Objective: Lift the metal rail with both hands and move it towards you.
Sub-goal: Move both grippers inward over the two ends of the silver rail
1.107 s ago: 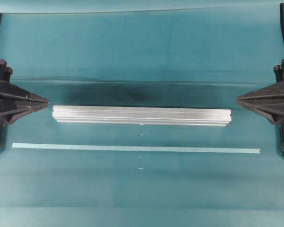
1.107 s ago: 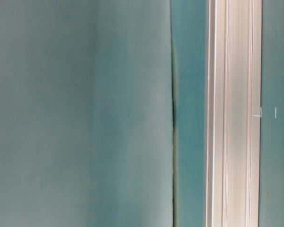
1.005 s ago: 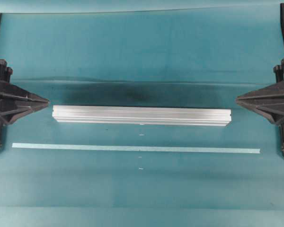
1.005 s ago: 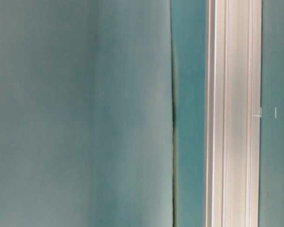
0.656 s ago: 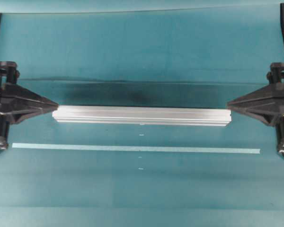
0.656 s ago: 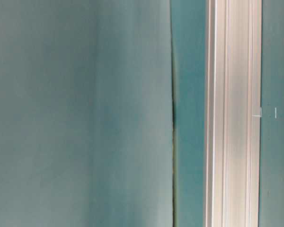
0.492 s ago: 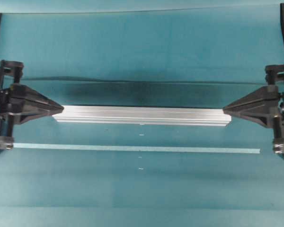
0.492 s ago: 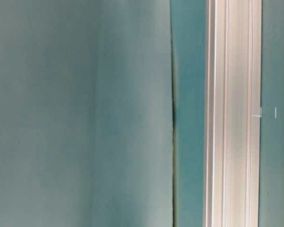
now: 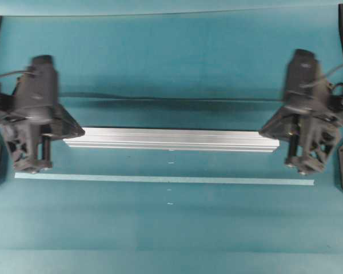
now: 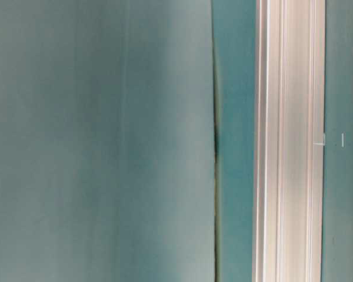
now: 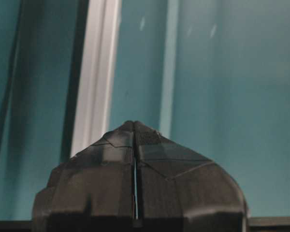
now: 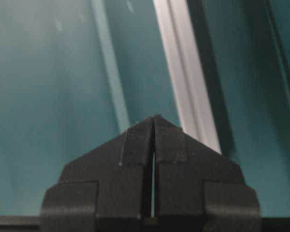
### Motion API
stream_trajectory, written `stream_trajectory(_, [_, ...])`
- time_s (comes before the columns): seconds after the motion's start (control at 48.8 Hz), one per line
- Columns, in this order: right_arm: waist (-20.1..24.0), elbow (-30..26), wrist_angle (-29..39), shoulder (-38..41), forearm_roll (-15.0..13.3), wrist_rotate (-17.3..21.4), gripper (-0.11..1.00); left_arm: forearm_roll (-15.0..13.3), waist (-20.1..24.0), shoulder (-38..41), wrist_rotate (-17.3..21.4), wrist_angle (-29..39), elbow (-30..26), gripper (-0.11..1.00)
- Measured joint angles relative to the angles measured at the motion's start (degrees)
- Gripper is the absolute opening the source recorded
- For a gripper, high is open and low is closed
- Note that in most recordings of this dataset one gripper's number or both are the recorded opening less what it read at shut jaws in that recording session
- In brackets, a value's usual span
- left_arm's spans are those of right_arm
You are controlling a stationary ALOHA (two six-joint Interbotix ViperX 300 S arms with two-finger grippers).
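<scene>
The metal rail (image 9: 171, 140) is a long silver grooved bar lying flat across the middle of the teal table. It also shows in the table-level view (image 10: 288, 141), the left wrist view (image 11: 96, 72) and the right wrist view (image 12: 183, 72). My left gripper (image 9: 82, 135) is shut and empty, and its pointed tip overlaps the rail's left end from above. My right gripper (image 9: 261, 135) is shut and empty, and its tip overlaps the rail's right end. In the wrist views the left tip (image 11: 134, 123) and the right tip (image 12: 154, 117) sit closed beside the rail. I cannot tell whether either touches it.
A thin pale tape strip (image 9: 160, 179) lies parallel to the rail on the near side, also in the left wrist view (image 11: 168, 63) and the right wrist view (image 12: 108, 72). A seam in the teal cover (image 9: 171, 99) runs behind the rail. Small white marks (image 9: 170, 163) sit near the middle.
Both arms have moved inward from the table's sides until their shut tips overlap the rail's ends, and both wrists have tipped downward. The rail has not moved.
</scene>
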Motion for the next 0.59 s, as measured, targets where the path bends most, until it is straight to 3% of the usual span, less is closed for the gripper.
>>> stream_trajectory(0.164, [-1.3,-4.4,6.1,5.9,-0.8,-2.4,0.01,0.1,1.5,4.5,3.8,4.3,-3.0,-0.05])
stream_trajectory(0.431, [-2.4,-9.8,13.4,12.4,-0.9,-10.0,0.0,0.2,3.1,9.8,9.6,8.0,-7.5,-0.06])
stream_trajectory(0.595, [-2.5,-10.4,14.1,13.4,-0.9,-11.5,0.04,0.2,3.0,11.0,10.1,8.0,-8.3,-0.06])
